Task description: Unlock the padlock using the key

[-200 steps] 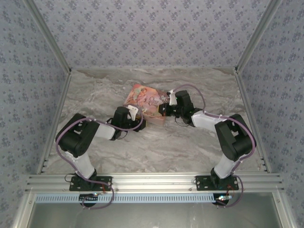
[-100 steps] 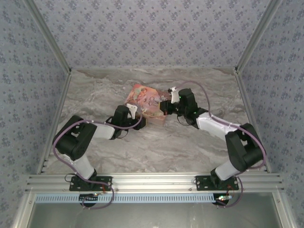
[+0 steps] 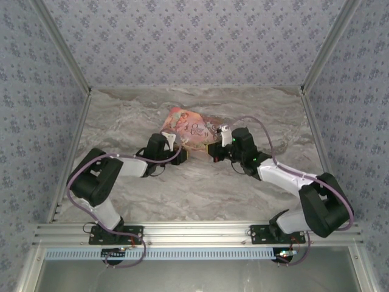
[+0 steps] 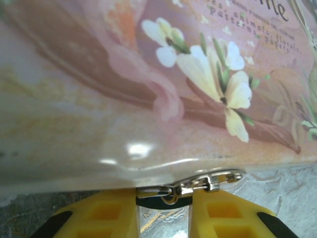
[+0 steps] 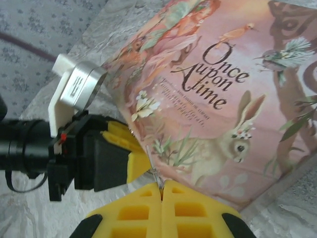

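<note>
Marble table: one padlock, one key.

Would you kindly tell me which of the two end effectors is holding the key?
The right end effector: it is shut on the thin key, whereas the left end effector is closing on the padlock.

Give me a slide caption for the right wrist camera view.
Right gripper pinches the thin key in front of the pink illustrated box, left gripper alongside.
</note>
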Motion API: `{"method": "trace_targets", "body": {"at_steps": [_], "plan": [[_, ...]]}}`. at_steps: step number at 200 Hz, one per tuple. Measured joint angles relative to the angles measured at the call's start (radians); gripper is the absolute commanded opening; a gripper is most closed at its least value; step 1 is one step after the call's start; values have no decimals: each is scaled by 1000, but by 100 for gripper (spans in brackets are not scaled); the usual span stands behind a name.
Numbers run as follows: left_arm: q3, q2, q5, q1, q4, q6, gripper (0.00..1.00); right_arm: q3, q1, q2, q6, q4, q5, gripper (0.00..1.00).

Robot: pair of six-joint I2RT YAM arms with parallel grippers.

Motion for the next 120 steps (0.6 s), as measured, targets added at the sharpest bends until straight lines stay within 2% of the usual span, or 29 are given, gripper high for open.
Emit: {"method": "trace_targets", "body": {"at_steps": [64, 120], "plan": [[34, -71, 16, -27, -74, -227, 17, -151, 118, -31, -110, 100, 131, 0], [100, -133, 19, -54, -163, -397, 18, -179, 173, -13, -177, 191, 240, 0]]}}
